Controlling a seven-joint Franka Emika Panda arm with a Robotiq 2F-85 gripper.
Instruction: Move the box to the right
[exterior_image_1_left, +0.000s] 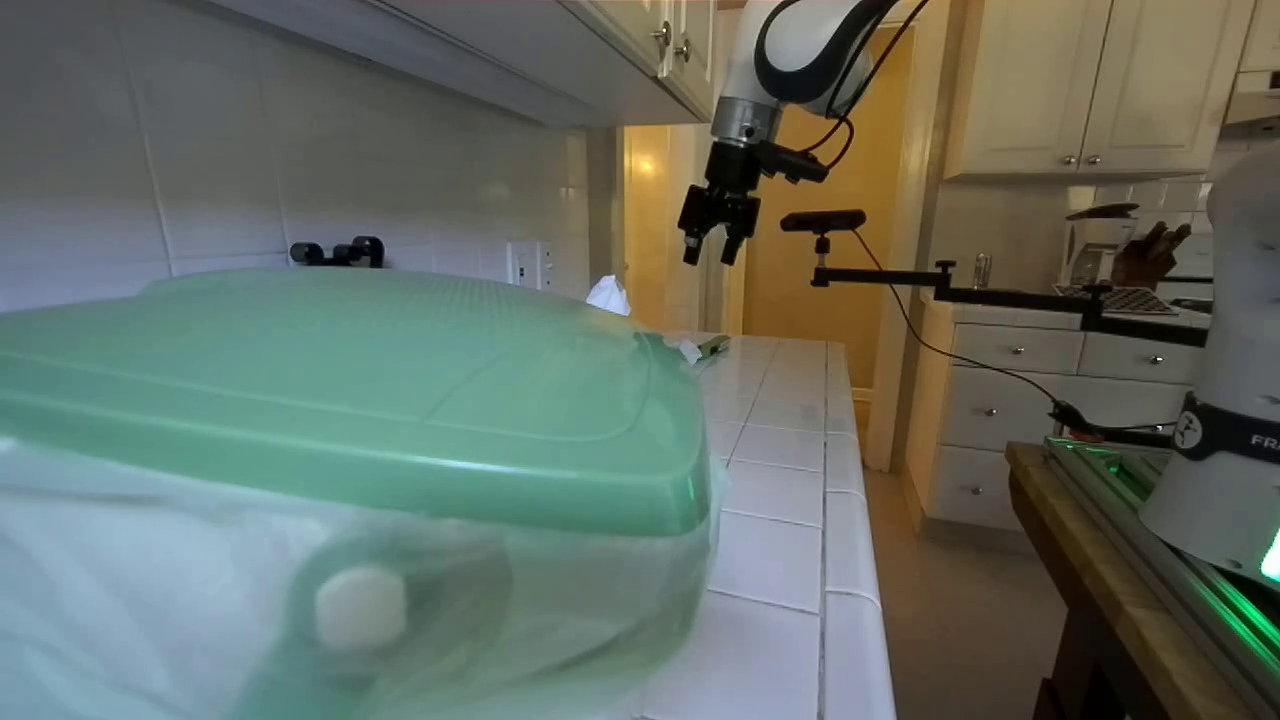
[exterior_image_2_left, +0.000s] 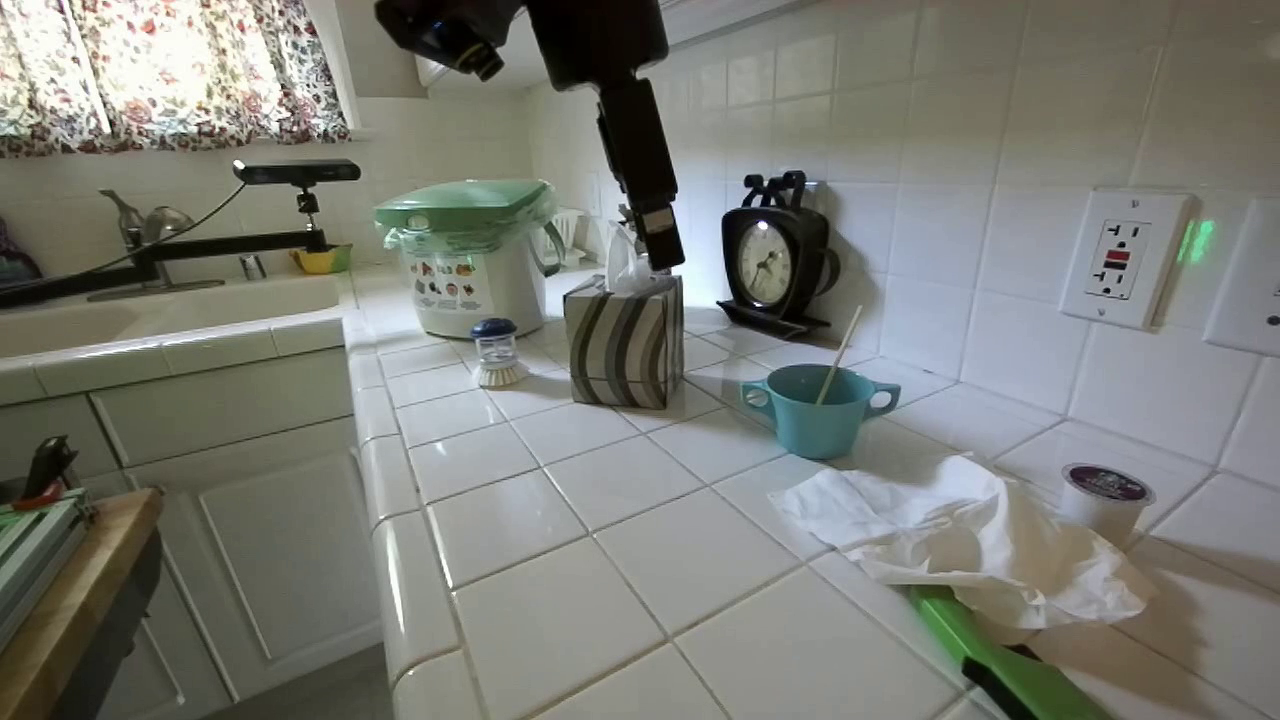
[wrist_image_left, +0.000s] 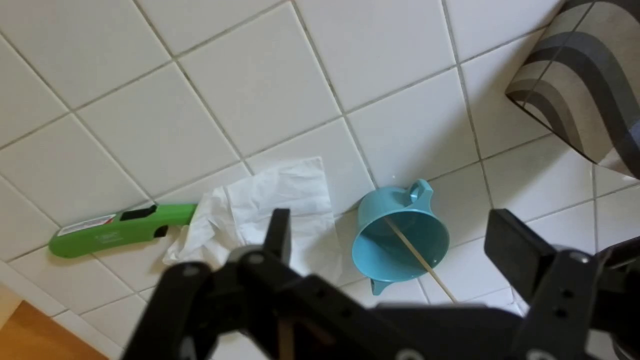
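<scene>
The box is a tissue box (exterior_image_2_left: 622, 345) with wavy grey, brown and cream stripes and a white tissue sticking out of its top. It stands upright on the white tiled counter. In the wrist view part of the box (wrist_image_left: 580, 85) shows at the upper right edge, outside the jaws. In an exterior view the tub hides the box, and only the white tissue tip (exterior_image_1_left: 608, 296) shows above the lid. My gripper (exterior_image_1_left: 711, 258) is open and empty, well above the counter. In the wrist view the open jaws (wrist_image_left: 392, 232) frame a teal cup below.
The teal two-handled cup (exterior_image_2_left: 822, 410) holds a thin stick. A crumpled napkin (exterior_image_2_left: 960, 530), green lighter (exterior_image_2_left: 1000, 655) and coffee pod (exterior_image_2_left: 1103, 500) lie nearer. A black clock (exterior_image_2_left: 770, 262), dish brush (exterior_image_2_left: 497, 352) and green-lidded tub (exterior_image_2_left: 470, 270) stand around the box.
</scene>
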